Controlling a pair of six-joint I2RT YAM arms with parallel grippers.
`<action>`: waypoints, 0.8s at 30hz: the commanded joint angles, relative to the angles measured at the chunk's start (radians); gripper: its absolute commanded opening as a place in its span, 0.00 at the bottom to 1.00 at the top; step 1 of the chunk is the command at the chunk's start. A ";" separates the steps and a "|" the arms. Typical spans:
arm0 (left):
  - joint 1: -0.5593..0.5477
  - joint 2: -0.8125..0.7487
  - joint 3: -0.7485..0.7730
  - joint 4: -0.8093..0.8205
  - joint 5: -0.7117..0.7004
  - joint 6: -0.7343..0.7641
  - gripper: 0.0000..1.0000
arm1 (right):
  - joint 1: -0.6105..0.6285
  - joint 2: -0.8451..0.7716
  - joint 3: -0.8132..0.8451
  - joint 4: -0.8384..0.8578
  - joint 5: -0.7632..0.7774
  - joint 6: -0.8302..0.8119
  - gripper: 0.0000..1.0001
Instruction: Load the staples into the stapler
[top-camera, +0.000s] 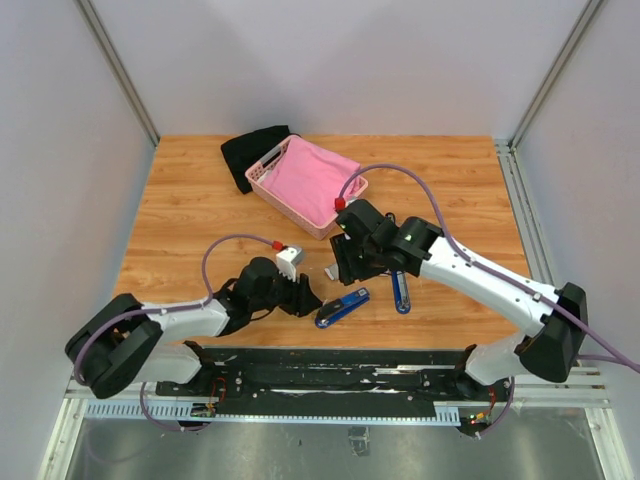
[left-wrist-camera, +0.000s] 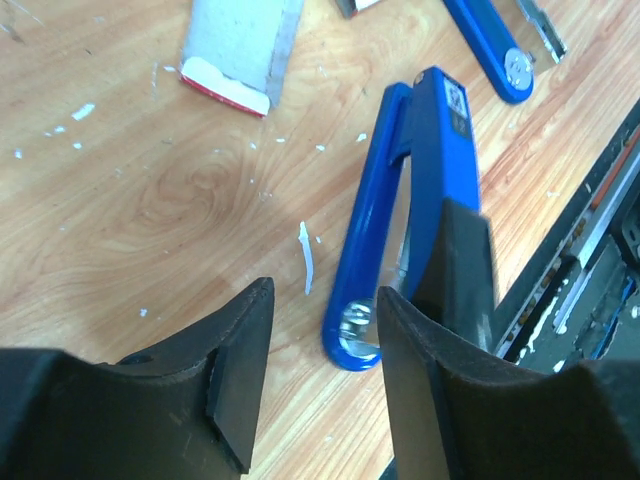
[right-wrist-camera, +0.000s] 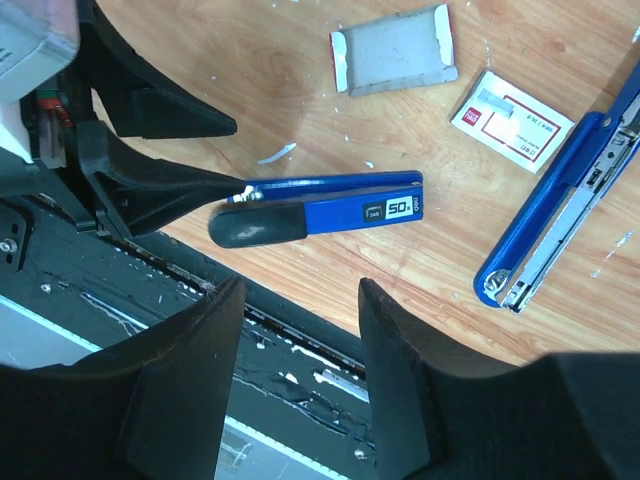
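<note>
A closed blue stapler (top-camera: 342, 307) with a black grip lies near the table's front edge (right-wrist-camera: 330, 205). Its grip end (left-wrist-camera: 350, 335) sits just beyond my left gripper (left-wrist-camera: 322, 292), close to the right finger. That gripper (top-camera: 303, 298) is open and holds nothing. A second blue stapler (right-wrist-camera: 560, 215) lies open to the right, its metal magazine showing (top-camera: 401, 292). There is an empty grey matchbox-size tray (right-wrist-camera: 393, 50) with white end flaps (left-wrist-camera: 240, 45). A white carton with red print (right-wrist-camera: 512, 125) lies beside it. My right gripper (right-wrist-camera: 300, 290) hangs open and empty over the table.
A pink basket (top-camera: 262, 172) lined with pink cloth stands at the back, with a black cloth (top-camera: 250, 150) behind it. The black base rail (top-camera: 330, 370) runs along the front edge. Small white scraps (left-wrist-camera: 306, 255) are scattered over the wood.
</note>
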 joint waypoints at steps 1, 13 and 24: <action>-0.006 -0.106 -0.022 -0.046 -0.095 0.031 0.52 | -0.040 -0.065 -0.014 0.015 0.048 -0.011 0.51; -0.010 -0.365 0.004 -0.215 -0.203 0.052 0.70 | -0.202 -0.183 -0.162 0.070 -0.026 -0.056 0.50; -0.201 -0.031 0.293 -0.409 -0.178 0.185 0.71 | -0.201 -0.243 -0.276 0.117 -0.001 0.006 0.48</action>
